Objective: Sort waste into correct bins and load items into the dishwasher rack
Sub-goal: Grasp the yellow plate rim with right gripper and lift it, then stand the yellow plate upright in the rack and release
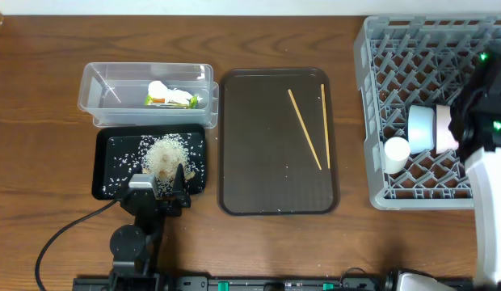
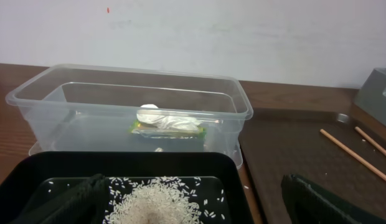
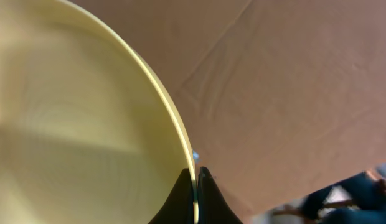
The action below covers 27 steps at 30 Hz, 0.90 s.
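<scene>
The clear tub point(image 1: 105, 87) holds the snack wrapper point(image 1: 179, 99) and the white scrap point(image 1: 158, 89); both also show in the left wrist view, the wrapper point(image 2: 169, 130) under the scrap point(image 2: 168, 121). The rice heap point(image 1: 166, 155) lies in the black tray point(image 1: 113, 174). My left gripper point(image 1: 164, 192) is open and empty at the tray's near edge, its fingers either side of the rice point(image 2: 157, 202). Two chopsticks point(image 1: 305, 128) lie on the brown serving tray point(image 1: 250, 170). My right gripper point(image 3: 196, 186) is shut on the rim of the yellow-green plate point(image 3: 75, 124), out of the overhead view.
In the rack lie a light blue bowl point(image 1: 420, 125), a small white cup point(image 1: 396, 151) and a pale bowl point(image 1: 446, 129) partly under my right arm point(image 1: 477, 93). The plate cannot be made out in the overhead view. Bare wooden table surrounds the trays.
</scene>
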Each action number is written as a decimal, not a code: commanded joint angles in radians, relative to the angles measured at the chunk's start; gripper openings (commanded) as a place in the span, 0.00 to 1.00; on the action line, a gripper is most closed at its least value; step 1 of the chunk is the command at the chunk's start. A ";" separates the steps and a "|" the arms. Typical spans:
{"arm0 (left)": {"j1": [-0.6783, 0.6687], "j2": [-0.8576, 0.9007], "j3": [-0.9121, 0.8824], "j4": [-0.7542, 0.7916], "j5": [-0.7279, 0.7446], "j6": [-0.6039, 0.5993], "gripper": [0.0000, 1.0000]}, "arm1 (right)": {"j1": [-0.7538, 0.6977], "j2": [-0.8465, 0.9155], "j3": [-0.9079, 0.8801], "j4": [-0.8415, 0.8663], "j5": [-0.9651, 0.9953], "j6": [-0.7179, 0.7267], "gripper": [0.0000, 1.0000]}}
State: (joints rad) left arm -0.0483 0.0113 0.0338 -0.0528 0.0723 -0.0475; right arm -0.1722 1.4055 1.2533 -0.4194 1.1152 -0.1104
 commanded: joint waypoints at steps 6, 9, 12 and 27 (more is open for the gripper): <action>0.004 0.000 -0.027 -0.013 0.006 0.010 0.90 | -0.025 0.163 0.003 0.256 0.043 -0.506 0.01; 0.004 0.000 -0.027 -0.013 0.006 0.010 0.91 | -0.022 0.201 0.003 0.264 0.029 -0.535 0.01; 0.004 0.000 -0.027 -0.013 0.006 0.010 0.91 | -0.018 0.234 0.003 0.258 0.004 -0.535 0.01; 0.004 0.000 -0.027 -0.013 0.006 0.010 0.90 | 0.193 0.264 0.003 0.232 -0.072 -0.457 0.63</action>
State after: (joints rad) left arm -0.0483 0.0113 0.0338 -0.0528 0.0727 -0.0475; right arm -0.0380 1.6676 1.2495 -0.1810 1.0496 -0.6174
